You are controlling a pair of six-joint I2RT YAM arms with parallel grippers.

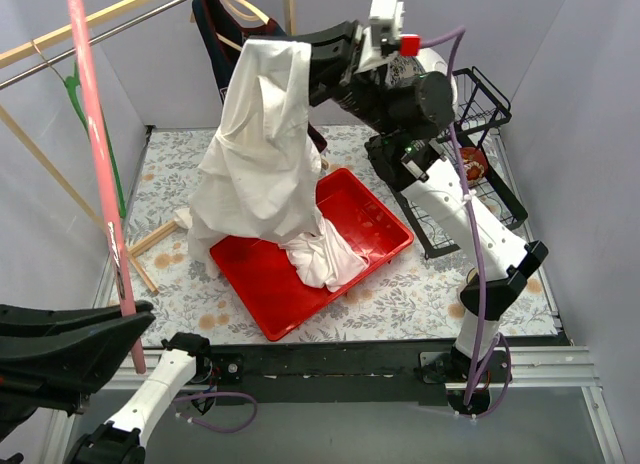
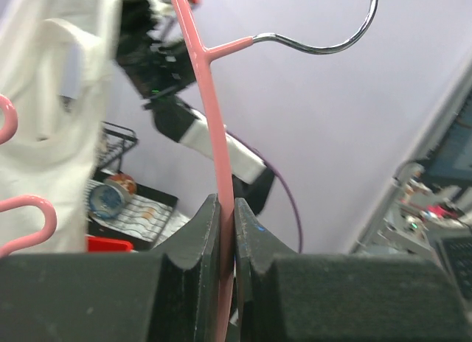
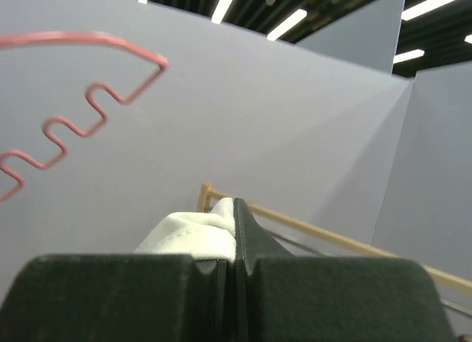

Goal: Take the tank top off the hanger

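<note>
**Q:** Left gripper [image 2: 226, 213]: what state?
**A:** Jaws closed on the pink bar of the hanger [image 2: 215, 135], which stands steeply up from the table's near left corner.

**Q:** Right gripper [image 3: 234, 213]?
**A:** Closed on a fold of the white tank top [image 1: 260, 144] and raised high over the far side of the table. The cloth hangs from that pinch down to the red tray [image 1: 365, 219], where white fabric lies bunched. Whether that is its hem or a separate piece cannot be told.

**Q:** Are garment and hanger apart?
**A:** From above, well apart. In the left wrist view the hanger's notched arm overlaps the cloth, so a caught strap cannot be ruled out.

**Q:** What are the hazards?
**A:** By judgement, there are three:
- (a) A pinch on a single fold may slip and drop the top outside the tray.
- (b) A caught strap would drag the hanger through the closed jaws.
- (c) The trailing cloth may tug the tray or snag the dark garment [image 1: 215, 39] hung behind.
</note>
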